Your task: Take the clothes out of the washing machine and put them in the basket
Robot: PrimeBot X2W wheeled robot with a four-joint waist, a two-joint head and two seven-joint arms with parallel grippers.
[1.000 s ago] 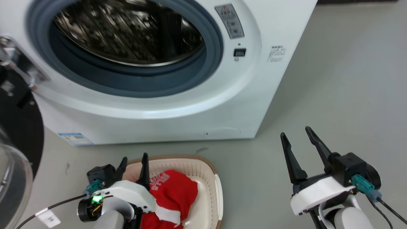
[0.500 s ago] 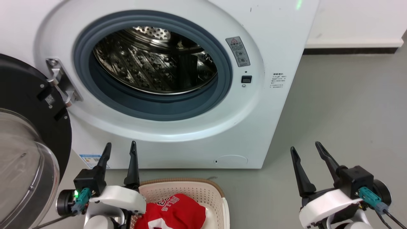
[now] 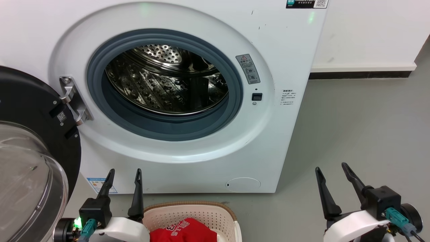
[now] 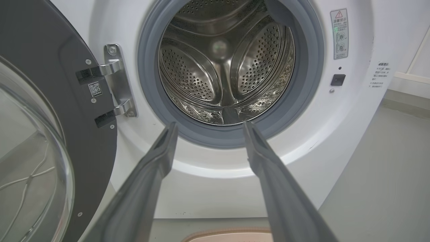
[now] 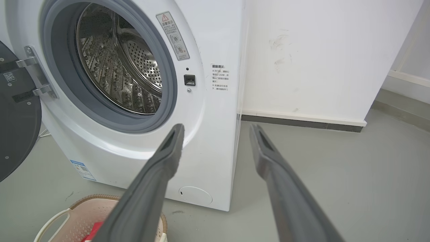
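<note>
While the washing machine stands with its door swung open to the left, the red jersey lies inside the basket.
The basket sits on the grey floor just before the machine, below the porthole. The left gripper hovers beside the basket's left rim and the right gripper well apart over the floor, each with fingers spread and empty.

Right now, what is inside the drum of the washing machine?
I see bare perforated steel in the drum, with nothing lying in it. The grey door rim covers its lowest front part.
</note>
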